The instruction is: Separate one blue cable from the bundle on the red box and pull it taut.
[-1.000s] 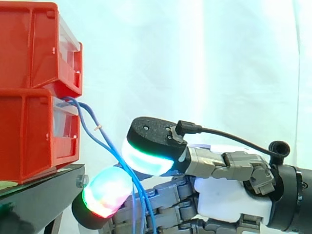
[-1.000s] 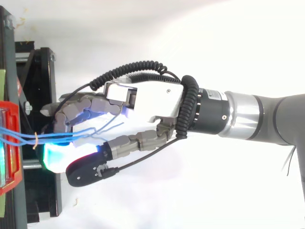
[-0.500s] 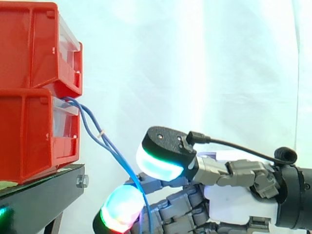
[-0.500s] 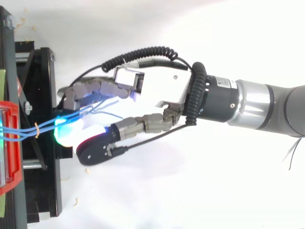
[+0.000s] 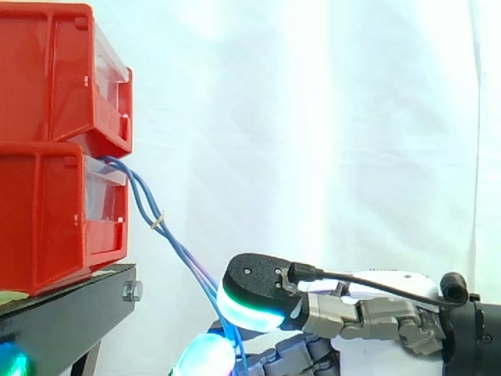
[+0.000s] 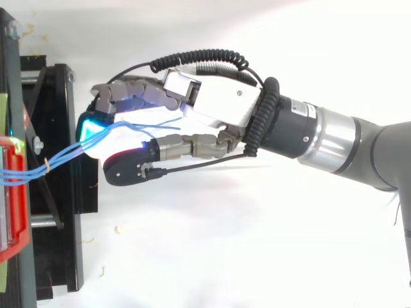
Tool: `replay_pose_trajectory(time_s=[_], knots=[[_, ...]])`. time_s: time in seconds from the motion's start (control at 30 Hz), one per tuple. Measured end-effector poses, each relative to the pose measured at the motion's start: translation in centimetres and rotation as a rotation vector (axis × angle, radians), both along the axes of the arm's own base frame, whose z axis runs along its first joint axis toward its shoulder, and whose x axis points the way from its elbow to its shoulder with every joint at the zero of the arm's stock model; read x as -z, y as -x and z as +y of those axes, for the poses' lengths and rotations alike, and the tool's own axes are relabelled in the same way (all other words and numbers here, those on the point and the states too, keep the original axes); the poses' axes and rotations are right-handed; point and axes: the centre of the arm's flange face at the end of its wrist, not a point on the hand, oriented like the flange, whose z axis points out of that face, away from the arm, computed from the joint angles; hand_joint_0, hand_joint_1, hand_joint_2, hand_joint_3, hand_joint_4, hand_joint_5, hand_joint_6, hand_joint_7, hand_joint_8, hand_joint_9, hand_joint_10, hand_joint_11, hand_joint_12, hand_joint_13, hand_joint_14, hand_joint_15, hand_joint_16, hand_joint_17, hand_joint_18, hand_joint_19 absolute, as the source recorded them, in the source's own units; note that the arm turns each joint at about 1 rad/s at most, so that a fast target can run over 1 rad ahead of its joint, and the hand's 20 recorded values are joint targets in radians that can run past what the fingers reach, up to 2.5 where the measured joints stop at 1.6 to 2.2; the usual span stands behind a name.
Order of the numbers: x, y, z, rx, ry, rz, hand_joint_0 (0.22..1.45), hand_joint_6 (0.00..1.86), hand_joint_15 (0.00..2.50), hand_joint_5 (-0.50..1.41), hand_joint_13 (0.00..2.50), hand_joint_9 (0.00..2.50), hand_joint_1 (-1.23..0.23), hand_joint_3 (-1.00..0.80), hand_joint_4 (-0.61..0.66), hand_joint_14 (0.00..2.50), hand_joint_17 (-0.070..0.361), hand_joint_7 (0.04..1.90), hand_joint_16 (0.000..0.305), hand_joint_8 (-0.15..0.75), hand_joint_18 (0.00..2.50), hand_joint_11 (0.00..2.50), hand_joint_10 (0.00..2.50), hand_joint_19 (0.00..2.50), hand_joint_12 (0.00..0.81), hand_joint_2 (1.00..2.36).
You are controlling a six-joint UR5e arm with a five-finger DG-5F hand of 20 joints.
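A bundle of thin blue cables (image 5: 184, 254) comes out of the lower red bin (image 5: 47, 219) and slopes down to the right, bound by a small pale tie (image 5: 158, 222). In the top view the blue cables (image 6: 58, 157) run nearly straight from the bin's edge (image 6: 13, 212) into my hand (image 6: 218, 106). My fingers are curled beneath the cables with the thumb above, and the loose cable ends stick out past the palm. From the side, the hand (image 5: 258, 290) sits low, below and to the right of the bins. I cannot tell whether one cable is apart from the others.
A second red bin (image 5: 55, 70) is stacked on the lower one. Both rest on a black stand (image 5: 70, 313), which lies just left of my fingertips in the top view. A white curtain hangs behind and small crumbs dot the white floor.
My hand has dropped lower and drawn away from the bins, sliding along the cables. The cables now hang straighter and tighter from the bin.
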Motion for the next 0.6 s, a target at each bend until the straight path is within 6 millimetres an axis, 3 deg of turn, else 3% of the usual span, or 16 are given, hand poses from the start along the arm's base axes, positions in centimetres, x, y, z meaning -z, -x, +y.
replay_pose_trajectory(time_s=[0.6], knots=[[0.02, -0.38, -0.20, -0.002, -0.026, -0.045, 0.49, 0.50, 0.11, -0.12, 0.34, 0.54, -0.38, -0.49, 0.24, 0.00, 0.100, 1.19, 0.045, 0.257, 0.16, 0.18, 0.01, 0.21, 0.358, 1.00]])
